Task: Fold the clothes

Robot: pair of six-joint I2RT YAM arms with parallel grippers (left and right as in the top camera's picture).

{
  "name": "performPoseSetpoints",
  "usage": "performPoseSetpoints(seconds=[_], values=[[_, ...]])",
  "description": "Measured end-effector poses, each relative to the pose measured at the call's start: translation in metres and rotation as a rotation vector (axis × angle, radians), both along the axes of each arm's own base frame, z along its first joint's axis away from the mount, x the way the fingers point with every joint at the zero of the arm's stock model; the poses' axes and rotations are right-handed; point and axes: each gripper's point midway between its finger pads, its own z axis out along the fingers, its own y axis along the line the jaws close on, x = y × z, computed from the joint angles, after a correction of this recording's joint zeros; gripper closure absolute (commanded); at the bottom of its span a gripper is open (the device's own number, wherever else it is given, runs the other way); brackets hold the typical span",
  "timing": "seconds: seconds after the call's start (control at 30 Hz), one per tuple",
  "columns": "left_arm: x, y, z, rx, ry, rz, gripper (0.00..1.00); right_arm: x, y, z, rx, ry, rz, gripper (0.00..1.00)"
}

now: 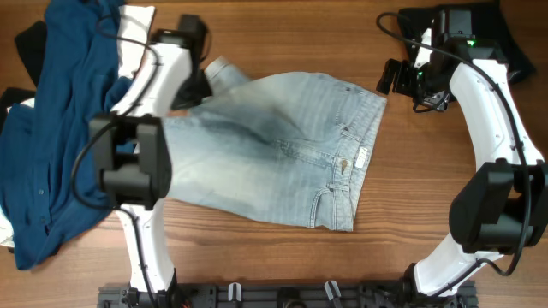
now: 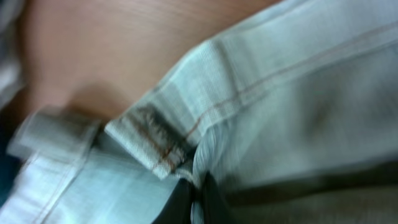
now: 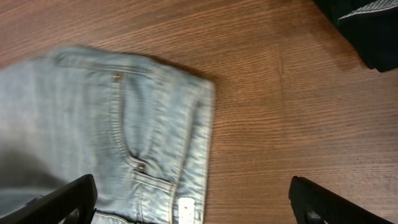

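One pair of jeans point(image 1: 274, 145) lies crosswise, waistband point(image 1: 366, 141) right

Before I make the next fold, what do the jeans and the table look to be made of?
Jeans: faded light-blue denim, matte, judging by the ribbed weave, tan stitched seams and small metal rivets. Table: wood or wood-look laminate, I cannot tell which; brown grain lines, smooth with low sheen.

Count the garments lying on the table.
3 clear: jeans centre, dark blue shirt left, black garment top right. White fabric and black fabric beside the shirt may be more.
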Motion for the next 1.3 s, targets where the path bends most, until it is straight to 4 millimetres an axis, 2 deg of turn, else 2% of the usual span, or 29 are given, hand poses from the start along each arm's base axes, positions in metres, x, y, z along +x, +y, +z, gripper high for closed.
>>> performPoseSetpoints(seconds=[0.03, 0.07, 0.1, 0.3, 0.33, 0.4, 0.47, 0.53, 0.6, 0.63, 0.67, 0.7, 0.73, 0.83, 0.9, 0.97, 1.07, 1.1, 1.13, 1.17, 1.2, 1.23, 1.27, 1.3], values=[[-0.019, 0.01, 0.01, 0.003, 0.061, 0.033, 0.21, 0.0, 0.002, 0.0, 0.006, -0.002, 0.011, 0.01], [-0.03, 0.016, 0.015, 0.006, 0.097, 0.045, 0.04, -0.001, 0.004, 0.0, 0.013, 0.0, 0.031, 0.01], [-0.036, 0.019, 0.017, 0.008, 0.121, 0.054, 0.0, -0.003, 0.006, 0.0, 0.023, 0.006, 0.044, 0.01], [-0.023, 0.033, 0.017, -0.003, 0.071, 0.091, 0.0, -0.017, 0.024, -0.002, 0.058, 0.057, 0.103, 0.16], [-0.019, 0.036, 0.022, -0.007, 0.056, 0.098, 0.0, -0.017, 0.044, -0.004, 0.063, 0.056, 0.145, 0.21], [0.003, 0.038, 0.046, -0.018, -0.036, 0.096, 0.0, -0.012, 0.066, -0.016, 0.065, 0.051, 0.16, 0.36], [0.034, 0.037, 0.089, -0.029, -0.203, 0.073, 0.0, -0.01, 0.077, -0.04, 0.058, 0.077, 0.137, 0.41], [0.041, 0.036, 0.131, -0.036, -0.317, 0.065, 0.0, 0.001, 0.071, -0.068, 0.018, 0.076, 0.097, 0.42], [0.037, 0.036, 0.156, -0.039, -0.367, 0.058, 0.0, 0.007, 0.063, -0.086, -0.02, 0.071, 0.072, 0.43], [0.035, 0.036, 0.159, -0.038, -0.365, 0.057, 0.0, 0.012, 0.06, -0.093, -0.033, 0.061, 0.066, 0.43], [0.033, 0.036, 0.157, -0.038, -0.355, 0.056, 0.0, 0.017, 0.059, -0.096, -0.039, 0.047, 0.061, 0.5], [0.033, 0.036, 0.156, -0.037, -0.35, 0.053, 0.0, 0.021, 0.06, -0.097, -0.038, 0.03, 0.06, 0.66], [0.033, 0.036, 0.155, -0.037, -0.349, 0.053, 0.0, 0.028, 0.061, -0.097, -0.035, 0.007, 0.057, 0.71], [0.033, 0.036, 0.155, -0.036, -0.349, 0.053, 0.0, 0.041, 0.062, -0.104, -0.029, -0.033, 0.048, 0.73], [0.033, 0.036, 0.155, -0.037, -0.348, 0.053, 0.0, 0.042, 0.062, -0.117, -0.031, -0.021, 0.05, 0.96], [0.033, 0.035, 0.155, -0.036, -0.349, 0.051, 0.0, 0.05, 0.062, -0.118, -0.024, -0.05, 0.044, 0.96], [0.035, 0.035, 0.156, -0.037, -0.356, 0.049, 0.0, 0.081, 0.064, -0.109, -0.013, -0.176, 0.039, 0.96], [0.036, 0.035, 0.156, -0.037, -0.36, 0.049, 0.0, 0.092, 0.063, -0.102, -0.009, -0.218, 0.034, 0.96], [0.039, 0.035, 0.158, -0.038, -0.376, 0.048, 0.0, 0.115, 0.062, -0.085, 0.0, -0.305, 0.027, 0.96], [0.041, 0.035, 0.159, -0.039, -0.385, 0.048, 0.0, 0.129, 0.06, -0.072, 0.003, -0.361, 0.021, 0.96], [0.043, 0.035, 0.159, -0.039, -0.393, 0.048, 0.0, 0.15, 0.057, -0.051, 0.002, -0.461, 0.022, 0.96], [0.047, 0.035, 0.161, -0.04, -0.408, 0.047, 0.0, 0.161, 0.054, -0.038, -0.01, -0.516, 0.022, 0.78], [0.05, 0.034, 0.162, -0.041, -0.424, 0.047, 0.0, 0.167, 0.051, -0.031, -0.031, -0.547, 0.016, 0.19], [0.054, 0.034, 0.164, -0.042, -0.441, 0.046, 0.0, 0.165, 0.047, -0.034, -0.054, -0.534, 0.023, 0.0]])
